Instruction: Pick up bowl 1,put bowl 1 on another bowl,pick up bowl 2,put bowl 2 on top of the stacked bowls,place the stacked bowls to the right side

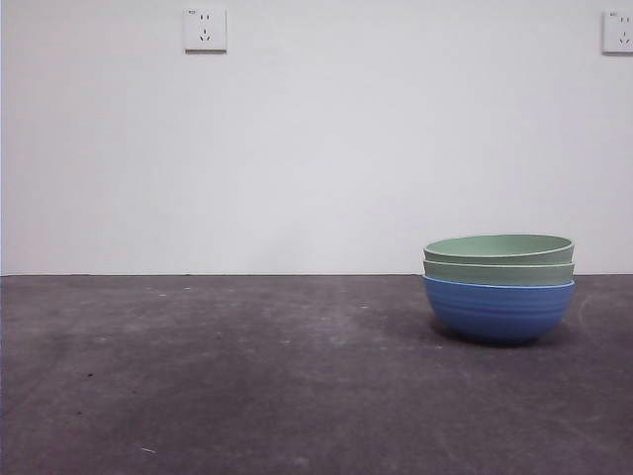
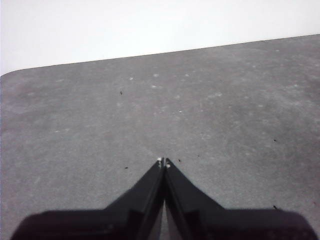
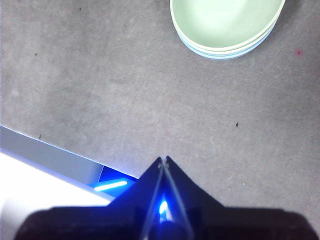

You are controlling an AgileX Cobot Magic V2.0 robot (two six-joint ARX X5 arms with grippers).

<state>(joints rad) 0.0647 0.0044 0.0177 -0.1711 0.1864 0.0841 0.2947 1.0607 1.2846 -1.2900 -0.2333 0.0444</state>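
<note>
The stacked bowls [image 1: 499,287] stand on the right part of the table: the blue bowl [image 1: 497,311] at the bottom and two sage-green ribbed bowls [image 1: 498,254] nested in it. From above, the right wrist view shows the stacked bowls [image 3: 225,25] with the green inside uppermost and a thin blue rim [image 3: 220,56] below. My right gripper [image 3: 163,161] is shut and empty, well apart from the stack. Over bare table, my left gripper [image 2: 163,162] is shut and holds nothing. Neither arm appears in the front view.
The dark grey table [image 1: 247,376] runs back to a white wall with two sockets [image 1: 205,30]. The table's near edge [image 3: 55,152] and a blue light [image 3: 110,186] show in the right wrist view.
</note>
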